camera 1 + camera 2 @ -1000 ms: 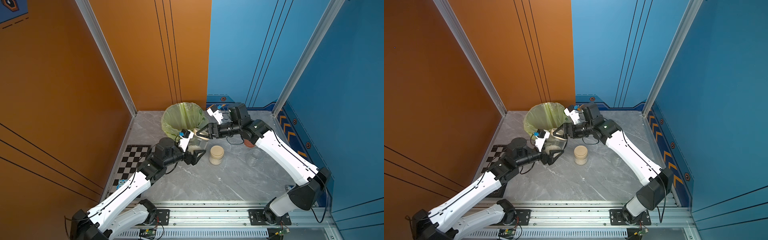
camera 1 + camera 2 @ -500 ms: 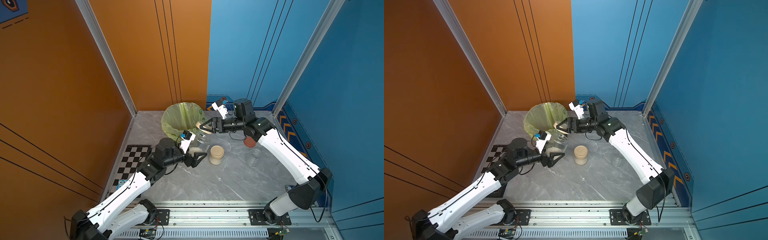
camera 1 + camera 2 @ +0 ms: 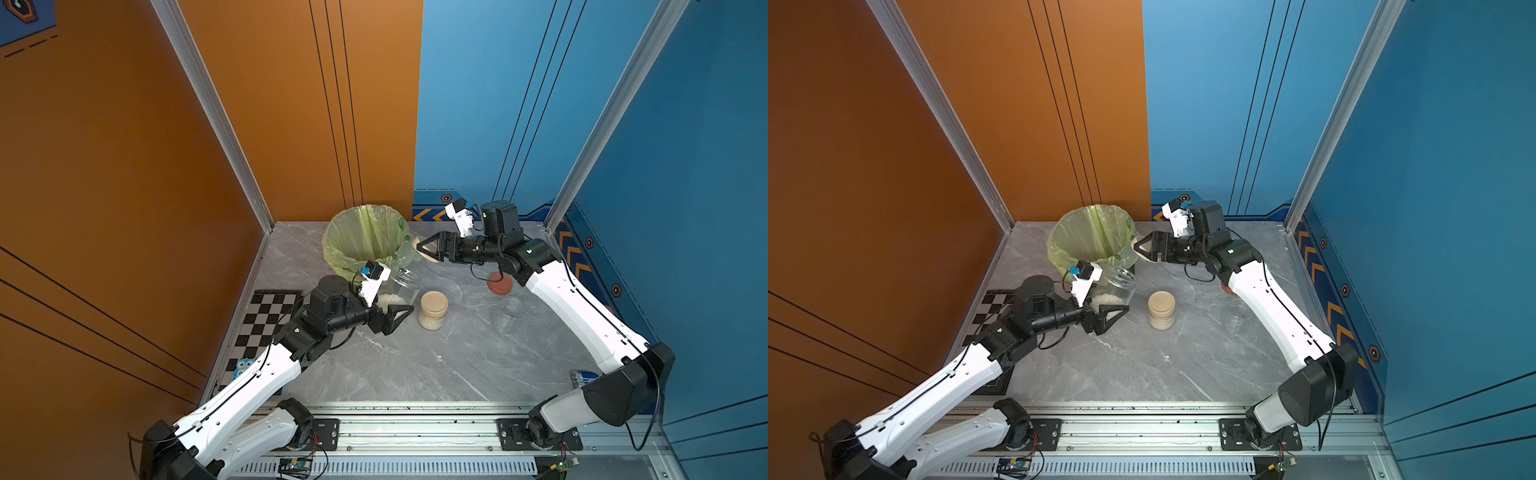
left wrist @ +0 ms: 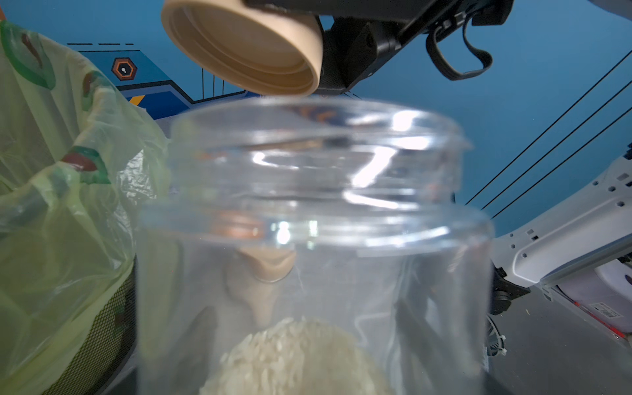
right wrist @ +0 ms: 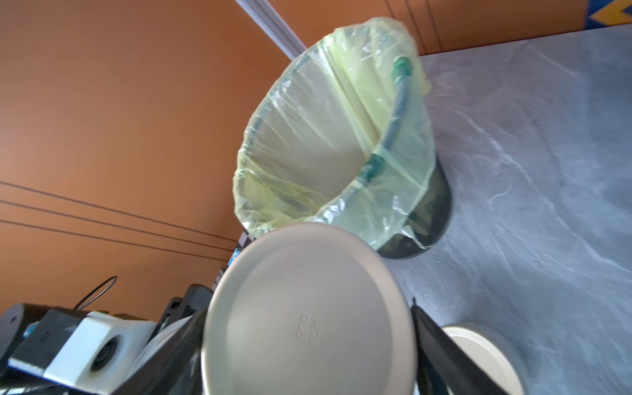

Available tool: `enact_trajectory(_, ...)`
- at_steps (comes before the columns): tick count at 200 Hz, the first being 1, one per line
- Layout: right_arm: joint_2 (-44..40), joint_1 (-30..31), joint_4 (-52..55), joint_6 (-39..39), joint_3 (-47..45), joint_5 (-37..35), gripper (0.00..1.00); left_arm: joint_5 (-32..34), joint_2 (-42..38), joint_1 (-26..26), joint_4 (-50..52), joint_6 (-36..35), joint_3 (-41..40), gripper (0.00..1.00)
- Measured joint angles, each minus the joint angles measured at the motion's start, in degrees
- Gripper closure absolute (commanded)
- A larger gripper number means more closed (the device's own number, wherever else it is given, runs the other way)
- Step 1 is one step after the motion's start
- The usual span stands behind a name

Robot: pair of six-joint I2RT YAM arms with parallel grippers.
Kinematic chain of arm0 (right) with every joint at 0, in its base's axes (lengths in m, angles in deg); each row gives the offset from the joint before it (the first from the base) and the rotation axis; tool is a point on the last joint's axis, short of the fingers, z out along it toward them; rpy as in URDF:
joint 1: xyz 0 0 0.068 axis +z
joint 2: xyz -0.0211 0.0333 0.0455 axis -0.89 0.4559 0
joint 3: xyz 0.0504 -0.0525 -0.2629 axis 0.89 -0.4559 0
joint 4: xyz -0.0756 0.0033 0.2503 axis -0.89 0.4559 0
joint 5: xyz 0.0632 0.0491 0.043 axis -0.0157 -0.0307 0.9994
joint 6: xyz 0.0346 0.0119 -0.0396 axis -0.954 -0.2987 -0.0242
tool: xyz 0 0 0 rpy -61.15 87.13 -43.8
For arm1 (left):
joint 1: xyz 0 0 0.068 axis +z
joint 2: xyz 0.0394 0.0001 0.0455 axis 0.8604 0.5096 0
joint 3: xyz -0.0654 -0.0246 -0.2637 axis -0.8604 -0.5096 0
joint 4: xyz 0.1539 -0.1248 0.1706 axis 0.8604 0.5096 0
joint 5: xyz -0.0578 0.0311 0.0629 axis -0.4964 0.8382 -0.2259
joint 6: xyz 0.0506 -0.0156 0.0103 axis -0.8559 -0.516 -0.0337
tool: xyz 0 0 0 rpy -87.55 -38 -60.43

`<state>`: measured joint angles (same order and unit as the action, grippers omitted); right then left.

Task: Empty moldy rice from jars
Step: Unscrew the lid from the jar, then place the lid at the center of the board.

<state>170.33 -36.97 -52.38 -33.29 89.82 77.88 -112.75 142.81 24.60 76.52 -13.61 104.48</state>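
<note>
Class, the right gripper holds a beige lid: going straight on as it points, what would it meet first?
Probably the green-bagged bin: the right gripper, with its beige lid, points at the bin's near rim, though height is hard to judge.

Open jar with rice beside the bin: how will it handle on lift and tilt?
Probably stiff: the open jar shows a round, undented wall. Likely light and bottom-heavy: the rice covers only its base. With the beige lid off, loose grains should spill once tilted; the glossy wall may slip.
</note>
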Motion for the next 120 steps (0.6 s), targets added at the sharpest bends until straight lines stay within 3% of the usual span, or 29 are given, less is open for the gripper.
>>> enact_trajectory(120, -3.9, -7.4, 1.6, 3.1, -10.3, -24.0, 0.26, 0.0, 0.2, 0.7, 0.9, -1.3, 1.8, 1.00)
